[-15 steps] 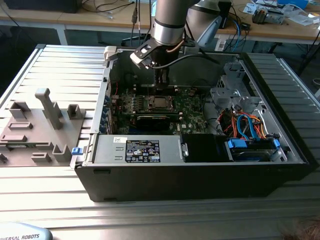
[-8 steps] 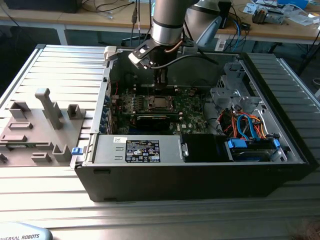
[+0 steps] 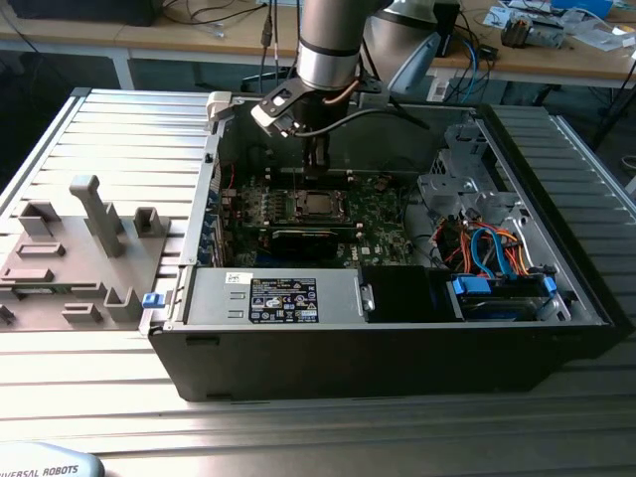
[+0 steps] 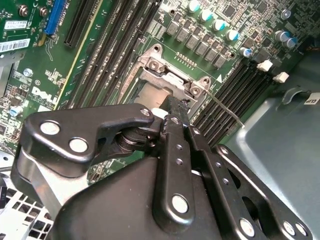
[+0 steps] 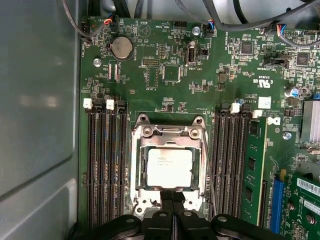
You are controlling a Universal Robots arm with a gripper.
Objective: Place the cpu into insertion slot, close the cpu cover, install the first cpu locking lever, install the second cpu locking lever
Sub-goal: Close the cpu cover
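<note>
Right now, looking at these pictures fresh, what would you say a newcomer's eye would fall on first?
Likely the silver cpu, lying on the green motherboard with the cpu cover framing it. Next, the black gripper, shut, with its tips at the edge of that cover in both wrist views. In the exterior view, the arm reaches down into the open computer case.

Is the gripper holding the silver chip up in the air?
No, in the first wrist view the cpu lies flat in the insertion slot, with the gripper at its edge.
</note>
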